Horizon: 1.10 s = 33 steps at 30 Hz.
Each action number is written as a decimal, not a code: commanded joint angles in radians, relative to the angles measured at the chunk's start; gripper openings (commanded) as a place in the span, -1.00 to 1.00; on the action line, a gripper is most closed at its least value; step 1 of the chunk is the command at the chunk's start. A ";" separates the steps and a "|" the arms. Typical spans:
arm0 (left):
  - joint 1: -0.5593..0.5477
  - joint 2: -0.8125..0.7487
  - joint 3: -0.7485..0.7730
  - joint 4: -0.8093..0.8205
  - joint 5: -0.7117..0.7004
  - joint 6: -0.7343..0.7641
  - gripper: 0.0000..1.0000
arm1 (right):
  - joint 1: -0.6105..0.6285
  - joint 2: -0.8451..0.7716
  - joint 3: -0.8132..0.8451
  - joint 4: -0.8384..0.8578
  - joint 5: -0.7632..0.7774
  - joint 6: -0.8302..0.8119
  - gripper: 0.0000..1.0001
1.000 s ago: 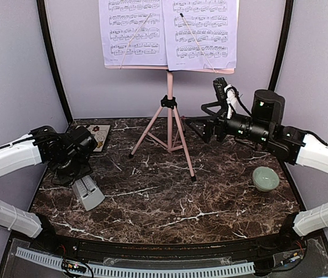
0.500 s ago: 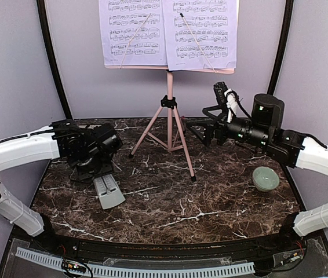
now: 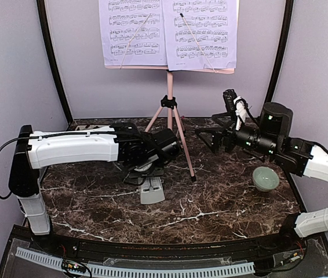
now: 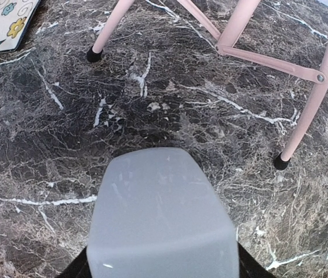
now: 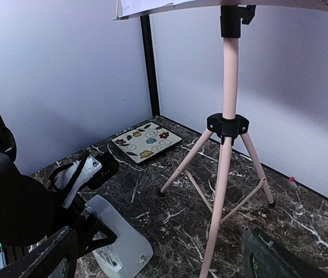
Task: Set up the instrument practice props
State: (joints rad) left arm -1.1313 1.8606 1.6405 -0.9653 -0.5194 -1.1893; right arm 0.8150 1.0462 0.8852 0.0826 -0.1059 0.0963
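Observation:
The pink music stand (image 3: 170, 110) stands on its tripod at the back centre, with two lavender sheet-music pages (image 3: 134, 32) (image 3: 201, 35) on its desk. My left gripper (image 3: 151, 175) is shut on the white-grey metronome (image 3: 152, 191), holding it tilted and low over the marble, just left of the stand's front leg. In the left wrist view the metronome (image 4: 161, 223) fills the bottom of the frame, with the stand's legs (image 4: 303, 116) beyond it. My right gripper (image 3: 207, 139) is open and empty to the right of the stand. In its view it faces the stand's pole (image 5: 228, 116) and the metronome (image 5: 120, 243).
A pale green bowl (image 3: 265, 178) sits on the table at the right. A floral tile (image 5: 146, 141) lies at the back left and also shows in the left wrist view (image 4: 2, 23). Lavender walls with black posts close in the back and sides.
My left arm has swung right from the table's left side to the centre, carrying the metronome up to the stand's front leg. My right gripper has drawn back slightly to the right.

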 commanded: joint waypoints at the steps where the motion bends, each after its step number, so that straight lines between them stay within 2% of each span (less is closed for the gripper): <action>1: -0.010 0.015 0.021 0.085 0.047 -0.007 0.01 | 0.006 -0.021 -0.021 -0.008 0.022 0.022 0.98; 6: -0.010 -0.031 0.025 0.114 0.052 0.114 0.83 | 0.006 -0.005 0.002 -0.060 -0.009 -0.028 1.00; 9: -0.010 -0.105 -0.020 0.170 0.073 0.253 0.97 | 0.002 0.016 0.030 -0.109 -0.055 -0.083 1.00; 12: -0.006 -0.242 -0.158 0.333 0.128 0.386 0.98 | -0.013 0.052 0.048 -0.129 -0.128 -0.120 1.00; 18: 0.051 -0.545 -0.469 0.577 0.236 0.536 0.98 | -0.024 0.173 0.097 -0.133 -0.331 -0.194 1.00; 22: 0.159 -0.763 -0.728 0.766 0.402 0.593 0.97 | -0.024 0.289 0.176 -0.154 -0.440 -0.276 1.00; 26: 0.200 -0.888 -0.841 0.800 0.412 0.618 0.98 | -0.022 0.429 0.295 -0.207 -0.524 -0.346 0.99; 33: 0.212 -0.916 -0.912 0.820 0.450 0.622 0.98 | -0.013 0.636 0.449 -0.278 -0.605 -0.469 0.95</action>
State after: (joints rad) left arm -0.9295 0.9627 0.7635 -0.2058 -0.1200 -0.5961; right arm 0.7959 1.6081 1.2594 -0.1444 -0.6250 -0.2764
